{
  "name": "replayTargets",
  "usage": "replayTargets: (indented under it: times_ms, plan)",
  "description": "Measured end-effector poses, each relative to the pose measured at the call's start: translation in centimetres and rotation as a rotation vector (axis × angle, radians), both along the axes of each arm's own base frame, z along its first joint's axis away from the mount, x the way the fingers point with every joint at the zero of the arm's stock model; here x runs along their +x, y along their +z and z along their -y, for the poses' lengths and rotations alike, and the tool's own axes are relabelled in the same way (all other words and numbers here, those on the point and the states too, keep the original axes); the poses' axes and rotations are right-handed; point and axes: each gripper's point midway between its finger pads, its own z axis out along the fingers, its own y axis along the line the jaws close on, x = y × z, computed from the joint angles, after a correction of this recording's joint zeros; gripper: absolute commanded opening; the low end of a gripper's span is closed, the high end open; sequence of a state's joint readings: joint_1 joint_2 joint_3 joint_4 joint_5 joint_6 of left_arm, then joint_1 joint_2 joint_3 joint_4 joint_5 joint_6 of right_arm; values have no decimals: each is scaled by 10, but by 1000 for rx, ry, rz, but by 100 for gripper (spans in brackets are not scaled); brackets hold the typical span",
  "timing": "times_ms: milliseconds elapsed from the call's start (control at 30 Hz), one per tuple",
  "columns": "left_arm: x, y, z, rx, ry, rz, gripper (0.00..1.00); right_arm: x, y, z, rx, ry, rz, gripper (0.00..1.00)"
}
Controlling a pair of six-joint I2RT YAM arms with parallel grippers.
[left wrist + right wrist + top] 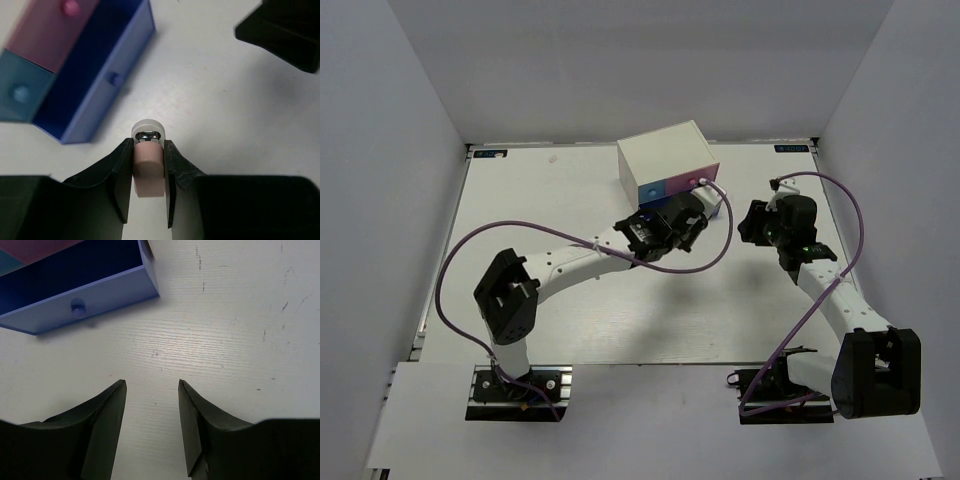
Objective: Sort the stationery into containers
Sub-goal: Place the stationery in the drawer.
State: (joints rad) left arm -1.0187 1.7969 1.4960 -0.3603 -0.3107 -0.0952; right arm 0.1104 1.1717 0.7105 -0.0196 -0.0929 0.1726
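Note:
My left gripper (148, 145) is shut on a pinkish-beige object (148, 167) with a white, metal-tipped end, held above the table just right of the open periwinkle drawer (107, 82). In the top view this gripper (688, 218) is at the front of the white-topped box (665, 158). The pink front (42, 30) and light blue front (20, 92) are closed. My right gripper (152, 385) is open and empty over bare table, near the periwinkle drawer's front (85, 302), and it shows in the top view (753, 222). No highlighters are in view on the table.
The drawer's inside (70, 270) looks dark and empty. White walls enclose the table (620, 320) on three sides. My right gripper's dark body (285, 30) is close to the left gripper's far right.

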Motion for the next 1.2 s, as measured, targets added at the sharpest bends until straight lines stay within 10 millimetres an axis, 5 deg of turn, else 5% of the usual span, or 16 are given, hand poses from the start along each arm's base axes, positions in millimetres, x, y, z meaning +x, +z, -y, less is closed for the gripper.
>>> replayTargets:
  times_ms: [233,467,733,1000,1200]
  plan:
    - [64,19,-20,51,-70,171,6,-1,0,-2,6,14,0,52]
    - [113,26,-19,82,-180,255,7,-1,0,-2,1,18,2,52]
    - [125,-12,-15,147,-258,231,12,-1,0,-2,-7,23,4,52]
    - [135,-23,-16,161,-249,243,14,-1,0,-2,-7,23,4,52]
    - [143,-29,-21,174,-224,246,32,-1,0,-3,-5,26,4,56]
